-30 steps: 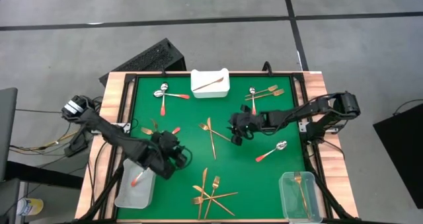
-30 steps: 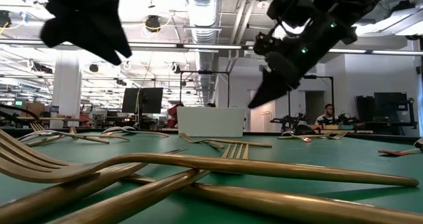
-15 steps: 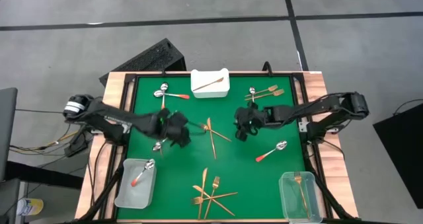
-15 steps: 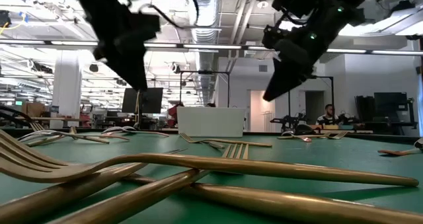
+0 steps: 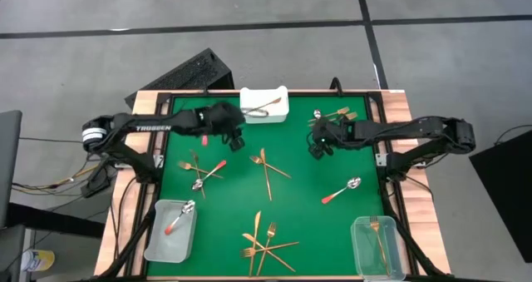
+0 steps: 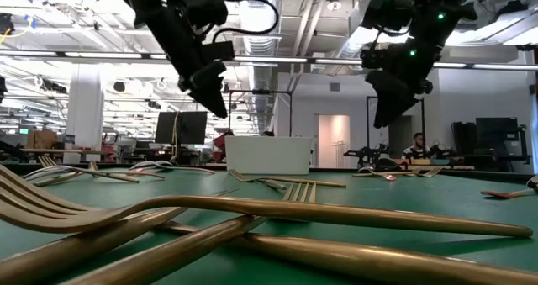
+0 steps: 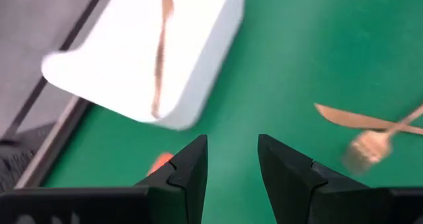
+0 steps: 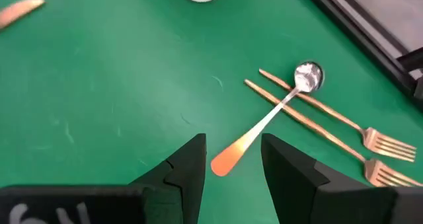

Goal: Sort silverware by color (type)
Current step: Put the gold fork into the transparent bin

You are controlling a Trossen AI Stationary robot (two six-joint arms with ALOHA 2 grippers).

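The left end effector (image 5: 235, 137) hangs above the green counter (image 5: 299, 199), fingers apart and holding nothing. Just ahead of it sits the white tray (image 7: 142, 59), a copper piece (image 7: 158, 55) lying inside; a red-handled spoon's tip (image 7: 160, 163) shows right beside its fingers. The right end effector (image 5: 317, 146) hovers with fingers apart and empty. A red-handled spoon (image 8: 264, 121) lies directly in front of it, handle end between the fingertips, crossing two gold forks (image 8: 330, 135) just beyond.
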